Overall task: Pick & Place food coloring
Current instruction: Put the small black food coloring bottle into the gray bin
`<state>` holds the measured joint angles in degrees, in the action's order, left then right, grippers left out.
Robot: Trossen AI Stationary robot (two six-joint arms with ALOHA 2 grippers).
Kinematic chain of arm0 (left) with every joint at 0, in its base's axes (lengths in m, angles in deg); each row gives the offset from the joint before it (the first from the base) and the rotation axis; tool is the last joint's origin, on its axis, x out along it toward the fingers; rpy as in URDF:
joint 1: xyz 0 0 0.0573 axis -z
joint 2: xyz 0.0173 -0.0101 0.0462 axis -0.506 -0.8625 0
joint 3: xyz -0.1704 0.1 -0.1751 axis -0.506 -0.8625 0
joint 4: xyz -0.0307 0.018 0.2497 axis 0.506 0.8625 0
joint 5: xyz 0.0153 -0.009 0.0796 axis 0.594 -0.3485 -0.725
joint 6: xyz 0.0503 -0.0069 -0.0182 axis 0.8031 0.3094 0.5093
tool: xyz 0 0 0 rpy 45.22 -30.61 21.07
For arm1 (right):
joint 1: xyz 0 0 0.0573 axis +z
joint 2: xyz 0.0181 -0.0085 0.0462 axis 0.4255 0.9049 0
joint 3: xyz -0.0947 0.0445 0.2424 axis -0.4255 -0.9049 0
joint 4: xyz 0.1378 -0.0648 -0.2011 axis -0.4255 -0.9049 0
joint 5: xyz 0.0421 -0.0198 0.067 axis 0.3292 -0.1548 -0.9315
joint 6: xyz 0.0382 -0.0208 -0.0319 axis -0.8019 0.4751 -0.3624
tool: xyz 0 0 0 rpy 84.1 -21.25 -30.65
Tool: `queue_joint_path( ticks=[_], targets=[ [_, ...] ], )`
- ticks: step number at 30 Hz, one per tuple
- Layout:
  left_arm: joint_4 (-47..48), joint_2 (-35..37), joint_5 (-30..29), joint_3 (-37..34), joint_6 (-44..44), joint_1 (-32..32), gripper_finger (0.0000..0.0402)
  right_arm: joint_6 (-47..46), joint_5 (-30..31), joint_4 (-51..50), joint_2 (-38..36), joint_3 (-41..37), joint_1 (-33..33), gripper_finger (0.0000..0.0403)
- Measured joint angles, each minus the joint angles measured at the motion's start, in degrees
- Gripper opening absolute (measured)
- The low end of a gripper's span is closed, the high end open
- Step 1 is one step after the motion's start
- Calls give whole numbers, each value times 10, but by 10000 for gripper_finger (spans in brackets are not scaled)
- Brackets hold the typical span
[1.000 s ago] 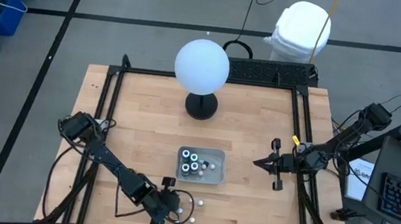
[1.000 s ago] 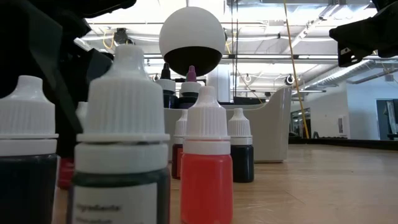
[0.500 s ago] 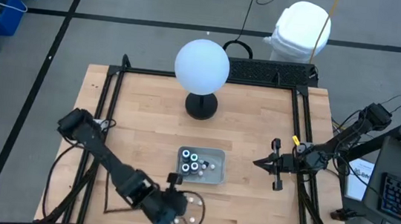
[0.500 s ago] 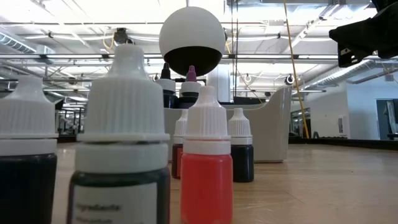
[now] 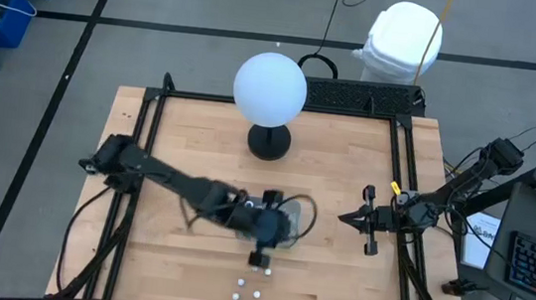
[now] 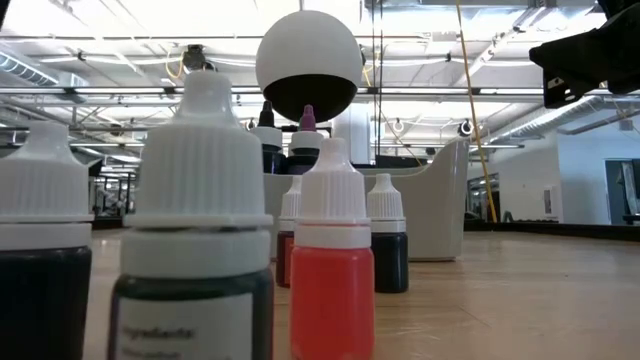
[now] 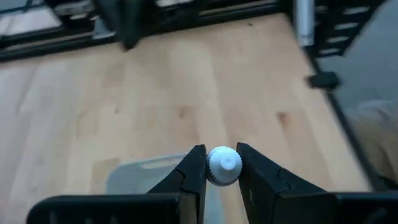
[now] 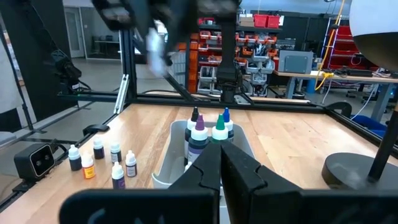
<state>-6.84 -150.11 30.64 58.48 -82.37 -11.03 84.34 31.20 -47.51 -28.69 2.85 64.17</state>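
Left gripper (image 7: 222, 167): white-capped bottle (image 7: 222, 165) pinched over tray (image 7: 134, 174) (contents hidden) | right gripper (image 5: 345, 218): fingers pressed together, parked at table edge

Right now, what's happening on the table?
The left gripper is shut on a small white-capped bottle and carries it above the grey tray, where several bottles already stand. A few more small bottles wait on the table near its front edge. The right gripper is shut, empty and parked right of the tray.
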Motion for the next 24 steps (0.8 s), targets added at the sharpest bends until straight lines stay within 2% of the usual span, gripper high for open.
queue_joint_path(
  ticks=[6, 15, 24],
  targets=[
    [-7, -59, 8, -9, 0, -53, 73, 1, -1, -6, 0, 0, 0, 0],
    [-10, -134, 5, -10, -5, -70, 73, 3, -3, -9, 0, 0, 0, 0],
    [-17, -141, -77, -10, -33, -70, 73, 6, -3, -9, 0, 0, 0, 0]
  ],
)
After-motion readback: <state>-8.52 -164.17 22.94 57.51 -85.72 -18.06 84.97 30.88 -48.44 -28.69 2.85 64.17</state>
